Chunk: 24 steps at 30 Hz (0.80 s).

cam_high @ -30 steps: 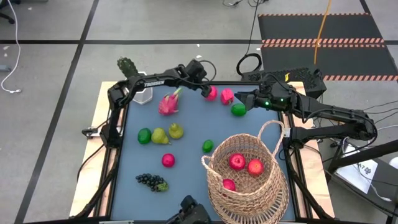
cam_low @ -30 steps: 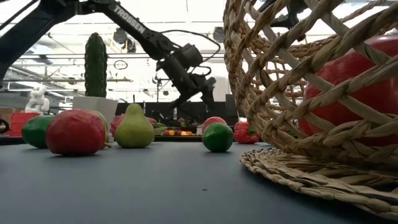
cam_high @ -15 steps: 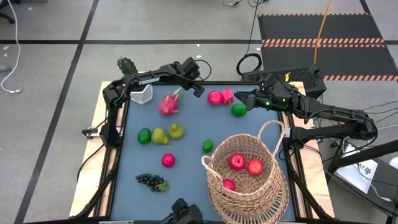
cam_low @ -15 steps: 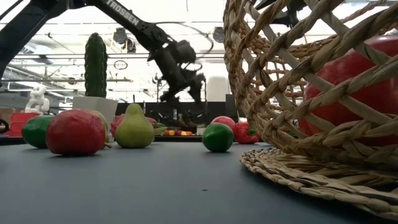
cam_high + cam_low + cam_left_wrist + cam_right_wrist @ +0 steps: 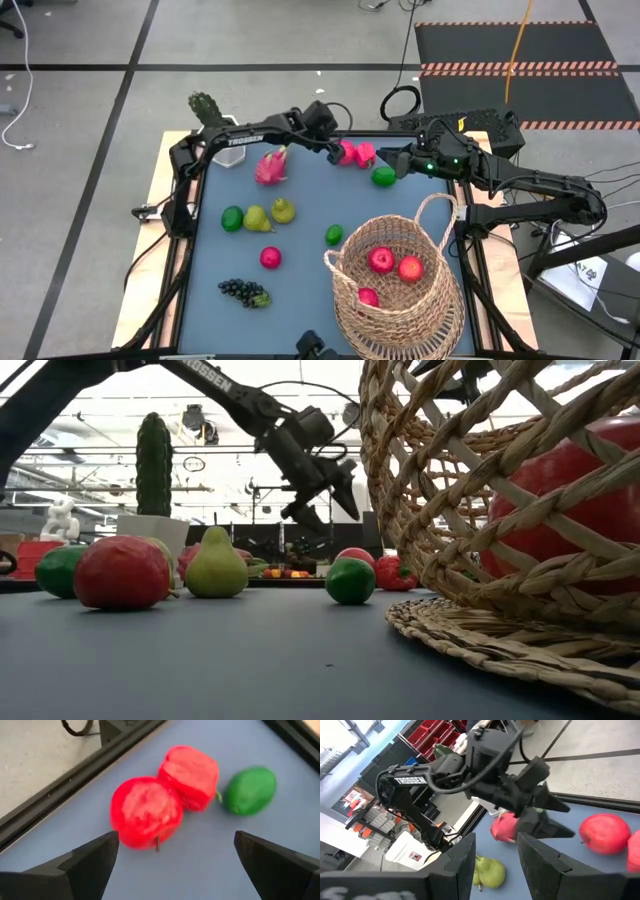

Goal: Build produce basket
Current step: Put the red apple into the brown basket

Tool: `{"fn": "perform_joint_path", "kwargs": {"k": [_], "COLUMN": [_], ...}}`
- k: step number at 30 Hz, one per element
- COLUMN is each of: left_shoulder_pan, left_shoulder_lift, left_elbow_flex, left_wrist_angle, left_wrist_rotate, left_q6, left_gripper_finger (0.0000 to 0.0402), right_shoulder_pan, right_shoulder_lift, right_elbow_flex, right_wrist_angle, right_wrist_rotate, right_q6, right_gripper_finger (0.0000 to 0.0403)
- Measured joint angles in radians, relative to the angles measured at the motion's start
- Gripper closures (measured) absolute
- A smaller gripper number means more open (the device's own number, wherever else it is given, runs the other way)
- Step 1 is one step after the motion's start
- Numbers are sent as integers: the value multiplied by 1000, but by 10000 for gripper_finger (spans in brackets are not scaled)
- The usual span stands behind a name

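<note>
- Since half a second ago the left gripper (image 5: 335, 150) has swung back toward the red apple (image 5: 346, 153) at the table's far edge, and now hovers over it again, about where it was a second ago. The fruit itself has not shifted.
- Left gripper's fingers (image 5: 90, 860) stand wide apart, empty; wrist view shows the apple between and ahead of them, not touched.
- Right gripper (image 5: 392, 163) waits near the far right edge, just beside a green lime (image 5: 383, 177); fingers (image 5: 462, 857) parted, holding nothing.
- Step in hand, as I judge it: lining up a pick on the red apple. Three red fruits already lie in the basket (image 5: 440, 212); most produce remains on the table.
- Next move calls for a descent to straddle the apple alone. A second, lumpier red fruit (image 5: 366, 155) touches it on one side, so a finger must slip into that tight seam or approach across the free sides.
- Apple is roundish, no marked long axis; its stem (image 5: 157, 843) points toward the gripper in the wrist view.
- Basket sits at the near right of the table, mouth upward, handle arching over its far side.
- Dragon fruit (image 5: 271, 165), pears (image 5: 270, 214), grapes (image 5: 244, 292) lie well apart, leftward.
</note>
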Motion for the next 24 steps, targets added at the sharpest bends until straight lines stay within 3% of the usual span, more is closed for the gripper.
{"fn": "perform_joint_path", "kwargs": {"k": [6, 24], "left_shoulder_pan": [4, 17], "left_shoulder_lift": [52, 68], "left_elbow_flex": [0, 0], "left_wrist_angle": [100, -92], "left_wrist_rotate": [-65, -52], "left_q6": [-88, -92], "left_gripper_finger": [5, 5], "right_shoulder_pan": [0, 44], "right_shoulder_lift": [0, 0], "right_elbow_flex": [0, 0], "right_wrist_angle": [1, 4], "right_wrist_rotate": [-2, -24], "right_q6": [25, 46], "right_gripper_finger": [264, 264]}}
